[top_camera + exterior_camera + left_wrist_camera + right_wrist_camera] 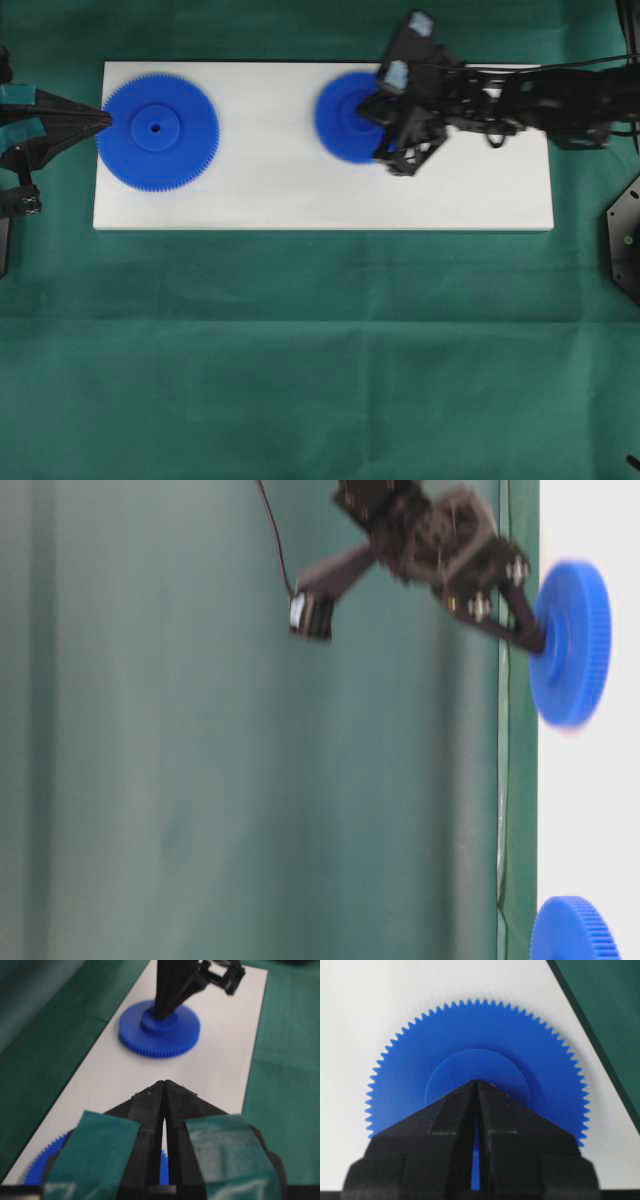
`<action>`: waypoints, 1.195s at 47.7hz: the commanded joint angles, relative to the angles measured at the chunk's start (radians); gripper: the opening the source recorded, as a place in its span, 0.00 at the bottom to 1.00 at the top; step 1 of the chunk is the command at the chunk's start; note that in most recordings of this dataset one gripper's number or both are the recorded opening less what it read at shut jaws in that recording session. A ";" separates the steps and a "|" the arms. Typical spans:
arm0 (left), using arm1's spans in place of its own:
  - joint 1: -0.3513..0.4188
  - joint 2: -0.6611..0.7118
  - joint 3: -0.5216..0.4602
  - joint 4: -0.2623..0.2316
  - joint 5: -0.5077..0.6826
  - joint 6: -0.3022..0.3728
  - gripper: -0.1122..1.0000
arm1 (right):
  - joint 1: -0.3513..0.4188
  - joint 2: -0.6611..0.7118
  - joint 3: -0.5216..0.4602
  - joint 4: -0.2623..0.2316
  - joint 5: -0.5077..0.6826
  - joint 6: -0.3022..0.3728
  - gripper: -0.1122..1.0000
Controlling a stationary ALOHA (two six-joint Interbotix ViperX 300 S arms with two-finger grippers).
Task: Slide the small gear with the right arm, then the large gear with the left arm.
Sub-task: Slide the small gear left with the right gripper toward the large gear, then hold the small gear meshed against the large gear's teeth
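White rectangular board (300, 200) lies flat on the green cloth-covered worktop (300, 350). Two bright blue flat plastic gears sit on it, well apart.

The small gear (345, 115), bright blue plastic with fine teeth and a raised round hub, lies near the board's middle, toward its far long edge in the overhead view. It looks slightly blurred there. The right arm (540, 95), black with pale tags, reaches in from the right side. Its gripper (383, 108) is down on the gear; in the right wrist view the pointed tip (477, 1082) rests on the raised hub (470, 1067), covering the centre hole. Jaws are closed together, only a thin slit between them, nothing clamped in them. The table-level view shows the tip (537, 640) pressed against the gear (572, 645) at the hub.

The large gear (158, 131), the wider blue plastic one with a small centre hole, lies at the board's left end, its rim slightly overhanging the left edge. The left arm (25, 125), black with teal tape, sits at the left side. Its gripper (106, 119) is held well above the table, pointing almost level across the board, not touching the gear. Jaws are closed to a narrow slit, holding nothing, as the left wrist view shows (164, 1083).
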 commanded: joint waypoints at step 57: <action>0.002 0.005 -0.006 -0.002 -0.006 -0.002 0.10 | 0.143 0.325 -0.454 -0.129 0.080 0.005 0.55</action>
